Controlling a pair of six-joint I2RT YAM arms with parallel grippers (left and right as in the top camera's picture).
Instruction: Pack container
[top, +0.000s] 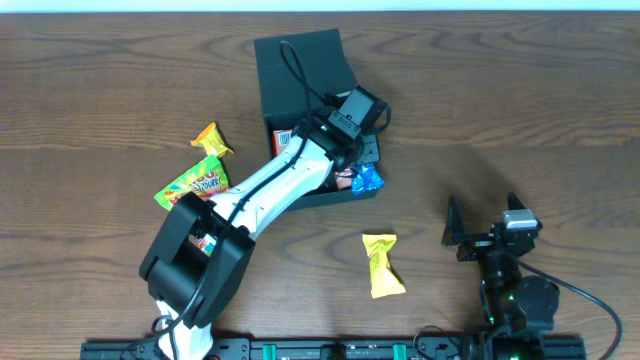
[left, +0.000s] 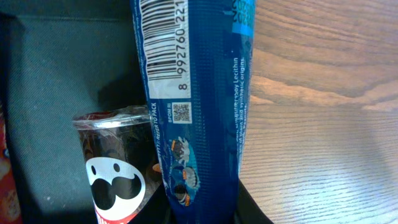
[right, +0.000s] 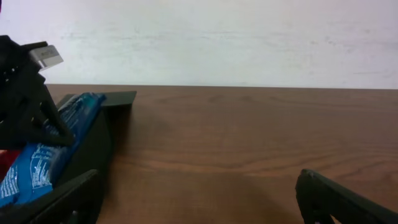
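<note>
box (top: 300, 70): lid open, desk (top: 520, 100) centre toward 12 o'clock | left claw (top: 357, 166): pinching blue packet (top: 367, 181) over box's 4 o'clock corner | right claw (top: 483, 213): spread wide, desk's 4 o'clock

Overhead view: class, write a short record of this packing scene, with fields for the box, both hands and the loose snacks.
container: dark box, lid open, on wooden table
left hand: at the container, shut on blue packet
right hand: open, empty, apart from the container
inside: Pringles can
loose on table: yellow packet, orange packet, green and yellow packet
</note>
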